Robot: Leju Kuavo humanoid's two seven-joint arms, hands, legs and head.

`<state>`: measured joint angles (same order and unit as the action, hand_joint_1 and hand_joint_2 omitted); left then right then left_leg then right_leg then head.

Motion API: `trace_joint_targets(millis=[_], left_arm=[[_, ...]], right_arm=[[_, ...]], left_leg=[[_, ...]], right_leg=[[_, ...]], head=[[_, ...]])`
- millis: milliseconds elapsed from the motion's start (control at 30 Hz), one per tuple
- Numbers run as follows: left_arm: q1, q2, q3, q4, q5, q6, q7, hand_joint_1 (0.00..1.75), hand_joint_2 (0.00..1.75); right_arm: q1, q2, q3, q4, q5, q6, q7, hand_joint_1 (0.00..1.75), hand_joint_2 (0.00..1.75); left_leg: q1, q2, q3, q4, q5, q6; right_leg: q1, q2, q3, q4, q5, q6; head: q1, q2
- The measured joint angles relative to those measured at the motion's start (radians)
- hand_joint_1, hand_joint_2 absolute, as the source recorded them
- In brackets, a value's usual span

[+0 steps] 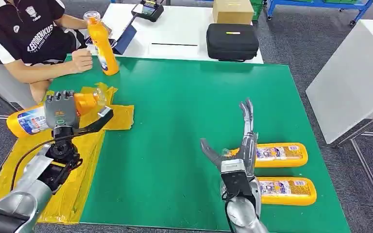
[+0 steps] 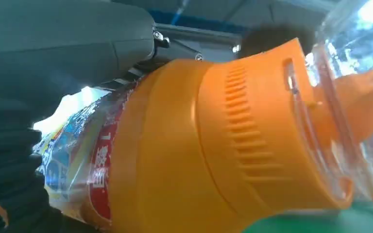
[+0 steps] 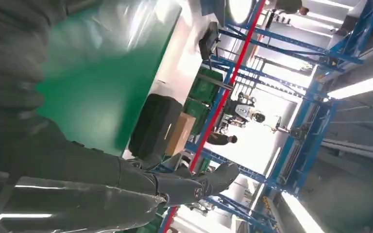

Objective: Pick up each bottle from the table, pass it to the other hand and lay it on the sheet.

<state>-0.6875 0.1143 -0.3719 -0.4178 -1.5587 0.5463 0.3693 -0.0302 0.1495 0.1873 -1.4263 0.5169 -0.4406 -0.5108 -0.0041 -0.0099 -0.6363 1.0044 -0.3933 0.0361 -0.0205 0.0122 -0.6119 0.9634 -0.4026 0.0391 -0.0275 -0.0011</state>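
Orange bottle point(image 1: 29, 120): held on its side in the left hand point(image 1: 60, 109), over the yellow sheet point(image 1: 73, 187) at the table's left edge.
Right hand point(image 1: 238, 145): fingers point(image 1: 246, 114) spread wide, holding nothing, above the green table point(image 1: 175, 111).
Two more bottles point(image 1: 278, 154) point(image 1: 285, 190): lying flat just beside the right hand.
Standing bottle point(image 1: 102, 44): upright at the far edge, a person's hand point(image 1: 81, 60) beside it.
Black case point(image 1: 232, 41): on the white table beyond.

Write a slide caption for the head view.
Left hand holds a bottle over the yellow sheet; right hand open.
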Motion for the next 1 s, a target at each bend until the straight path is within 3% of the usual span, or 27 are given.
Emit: trace_joint_targets(millis=[200,333,667,933,967,1000], left_arm=[[0.0,0.021,-0.011,0.047,0.003,-0.009,-0.011,1.75,1.75],[0.002,0.026,-0.005,0.066,0.046,-0.019,-0.082,1.75,1.75],[0.051,0.005,0.08,0.089,0.087,0.027,-0.567,1.75,1.75],[0.076,-0.011,0.081,0.104,0.061,0.043,-0.604,1.75,1.75],[0.077,-0.012,0.081,0.105,0.061,0.043,-0.603,1.43,1.75],[0.077,-0.013,0.081,0.107,0.06,0.042,-0.603,0.0,1.75]], right_arm=[[0.0,-0.003,0.0,-0.002,0.0,0.0,0.0,0.0,1.75],[0.0,-0.004,0.0,-0.002,0.001,0.003,0.0,0.0,1.75],[-0.017,-0.005,0.0,0.011,-0.002,0.034,-0.006,0.0,1.75],[-0.019,-0.008,0.001,0.026,-0.006,0.034,-0.012,0.0,1.75],[-0.019,-0.009,0.001,0.026,-0.006,0.034,-0.012,0.0,1.75],[-0.019,-0.01,0.001,0.026,-0.006,0.034,-0.012,0.0,1.75]], left_leg=[[0.0,-0.001,0.0,0.0,0.0,0.0],[0.0,-0.001,0.0,0.0,0.0,0.0],[0.0,-0.001,0.0,0.0,0.0,0.0],[0.0,-0.001,0.0,0.0,0.0,0.0],[0.0,-0.001,0.0,0.0,0.0,0.0],[0.0,-0.001,0.0,0.0,0.0,0.0]], right_leg=[[0.0,0.0,0.0,0.0,0.0,0.0],[0.0,0.0,0.0,0.0,0.0,0.0],[0.0,0.0,0.0,0.0,0.0,0.0],[0.0,0.0,0.0,0.0,0.0,0.0],[0.0,0.0,0.0,0.0,0.0,0.0],[0.0,0.0,0.0,0.0,0.0,0.0]], head=[[0.0,0.0],[0.0,0.0],[0.0,0.0],[0.0,0.0],[0.0,0.0],[0.0,0.0]])
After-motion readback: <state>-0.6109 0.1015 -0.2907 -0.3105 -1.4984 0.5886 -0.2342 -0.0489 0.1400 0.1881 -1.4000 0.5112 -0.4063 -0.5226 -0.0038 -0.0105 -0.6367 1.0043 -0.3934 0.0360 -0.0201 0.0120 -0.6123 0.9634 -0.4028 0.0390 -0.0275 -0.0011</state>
